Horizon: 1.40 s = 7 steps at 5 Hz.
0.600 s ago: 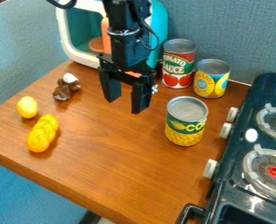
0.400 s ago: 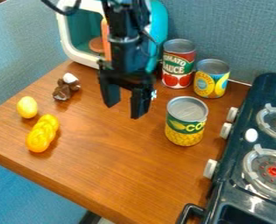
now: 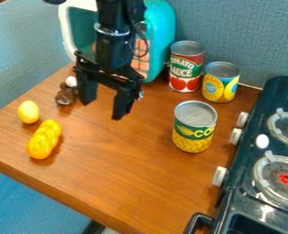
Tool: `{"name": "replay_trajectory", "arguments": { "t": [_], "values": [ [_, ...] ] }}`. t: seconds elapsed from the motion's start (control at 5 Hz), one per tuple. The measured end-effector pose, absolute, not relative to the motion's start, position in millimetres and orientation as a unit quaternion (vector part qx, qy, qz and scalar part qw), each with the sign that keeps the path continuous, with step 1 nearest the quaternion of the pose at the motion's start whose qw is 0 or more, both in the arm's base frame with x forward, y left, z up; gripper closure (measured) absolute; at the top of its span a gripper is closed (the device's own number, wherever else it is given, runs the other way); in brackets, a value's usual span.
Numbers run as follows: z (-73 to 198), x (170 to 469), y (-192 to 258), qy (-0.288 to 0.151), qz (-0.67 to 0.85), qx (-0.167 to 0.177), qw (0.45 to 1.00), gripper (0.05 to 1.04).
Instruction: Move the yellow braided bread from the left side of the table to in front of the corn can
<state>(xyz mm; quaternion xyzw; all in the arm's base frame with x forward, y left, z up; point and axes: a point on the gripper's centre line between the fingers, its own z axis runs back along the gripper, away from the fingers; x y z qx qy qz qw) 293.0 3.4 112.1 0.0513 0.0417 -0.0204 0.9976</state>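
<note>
End effector (image 3: 105,99) hung over worktop (image 3: 121,169), fingers spread, nothing between them. Nearest thing: small brown toy (image 3: 65,95) with white top, on worktop just beside one finger, near yellow egg-shaped toy (image 3: 28,112). Toy looked light, probably stiff plastic, lumpy enough to slip or roll if pinched off-centre. Best hold seemed low, across brown middle, gently.

On the wooden counter (image 3: 127,164), a corn can (image 3: 194,127) is flanked by the stove (image 3: 256,183) and overlooked by the open pincer (image 3: 103,109).
</note>
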Motion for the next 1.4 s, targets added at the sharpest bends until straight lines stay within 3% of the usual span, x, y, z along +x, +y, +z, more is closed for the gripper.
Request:
{"name": "replay_trajectory", "arguments": {
  "t": [0.4,0.6,0.8,1.4],
  "values": [
    [82,256,44,0.073,0.074,0.042,0.994,0.083],
    [65,248,61,0.059,0.099,0.038,0.993,0.083],
    [63,251,74,0.042,0.102,0.032,0.993,0.083],
    [42,273,106,0.048,0.114,0.015,0.992,0.083]
  ]
}}
